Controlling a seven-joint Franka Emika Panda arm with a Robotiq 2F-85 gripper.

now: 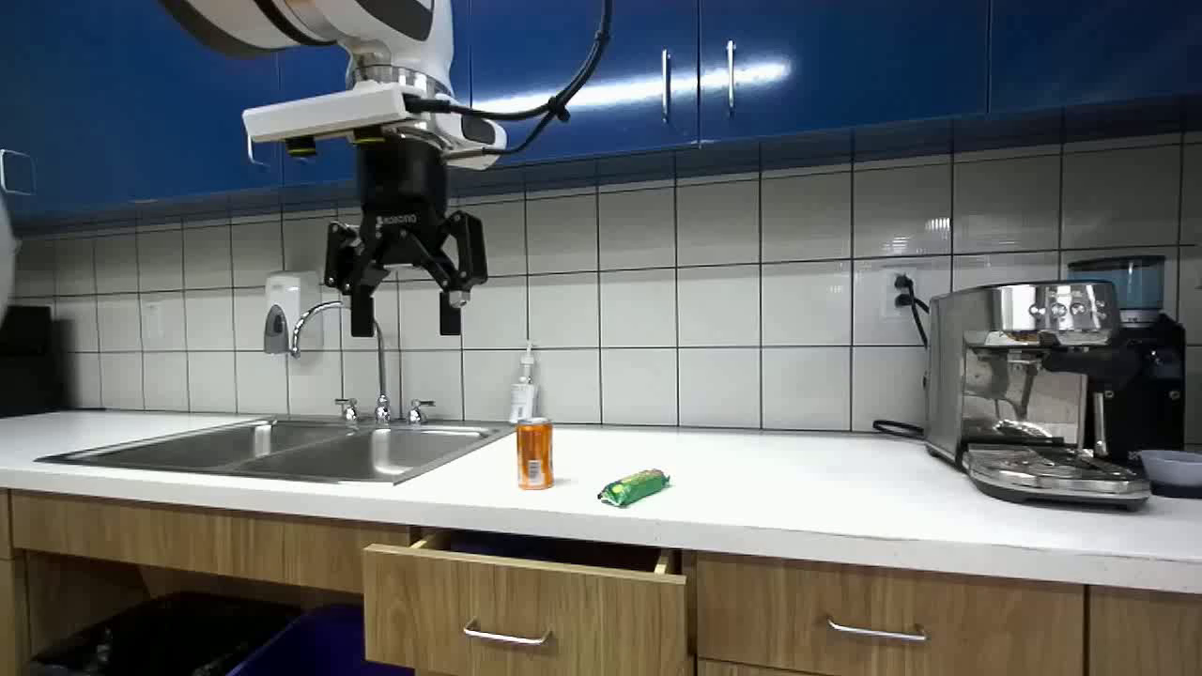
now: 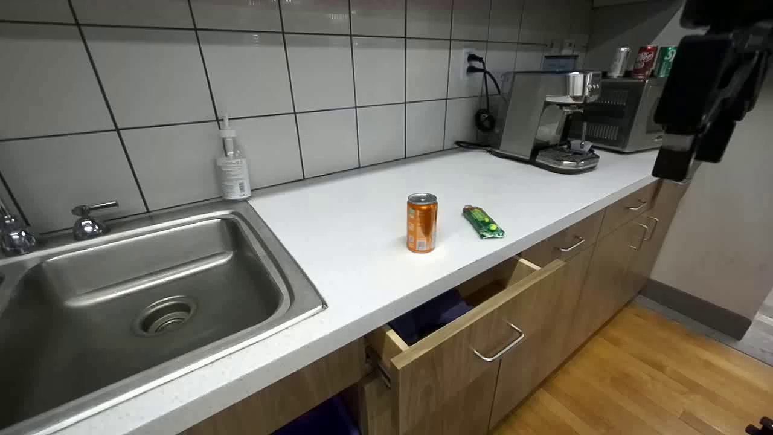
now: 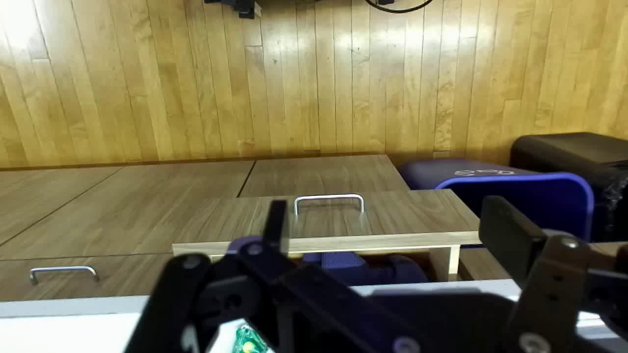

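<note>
Gripper [image 1: 406,324]: yours, jaws spread wide, nothing between them, poised higher than the counter [image 1: 770,488]. Orange can [image 1: 535,460]: upright on the counter. Green packet [image 1: 636,488]: lying flat near the can, apart from it. Wooden drawer [image 1: 526,601]: partly open below the counter's edge. Step in hand, as you might judge it: positioning, before any contact. Next move: any grasp would call on you to descend and line up first

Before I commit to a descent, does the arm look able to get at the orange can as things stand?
Probably yes: the claw hangs open and empty, higher than the orange can, which stands upright with nothing on top; the green packet lies apart from it.
</note>
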